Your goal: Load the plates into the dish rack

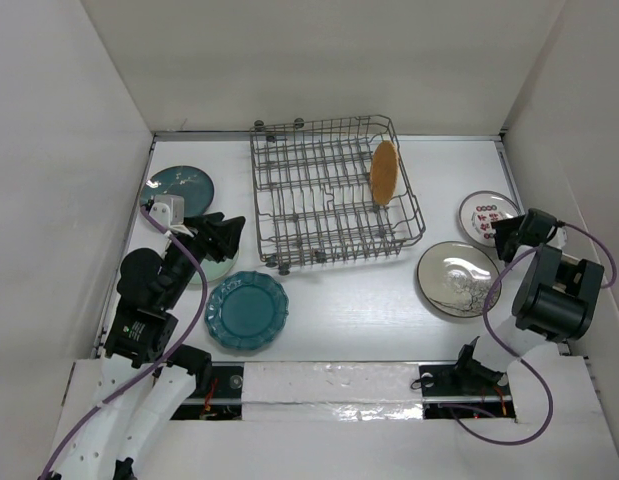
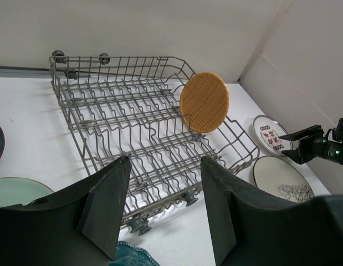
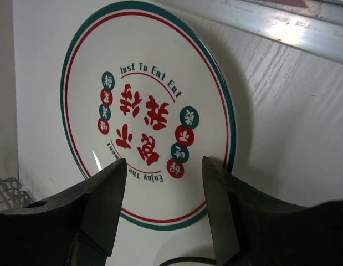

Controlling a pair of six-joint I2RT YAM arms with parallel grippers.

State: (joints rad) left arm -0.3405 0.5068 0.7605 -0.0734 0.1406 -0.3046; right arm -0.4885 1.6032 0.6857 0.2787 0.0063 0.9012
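The grey wire dish rack [image 1: 329,195] stands mid-table with the orange-brown plate [image 1: 384,171] upright in its right side. The dark teal speckled plate [image 1: 181,185] lies far left. The pale mint plate [image 1: 217,268] lies mostly hidden under my left gripper [image 1: 232,232], which is open and empty. The scalloped teal plate [image 1: 247,310] lies in front. My right gripper [image 1: 504,237] is open, low over the near edge of the white plate with red pattern [image 3: 143,105]. The cream branch-pattern plate [image 1: 457,278] lies beside it.
White walls [image 1: 69,150] close in the table on the left, back and right. A raised white ledge [image 1: 329,378] runs along the near edge between the arm bases. The rack also shows in the left wrist view [image 2: 143,133].
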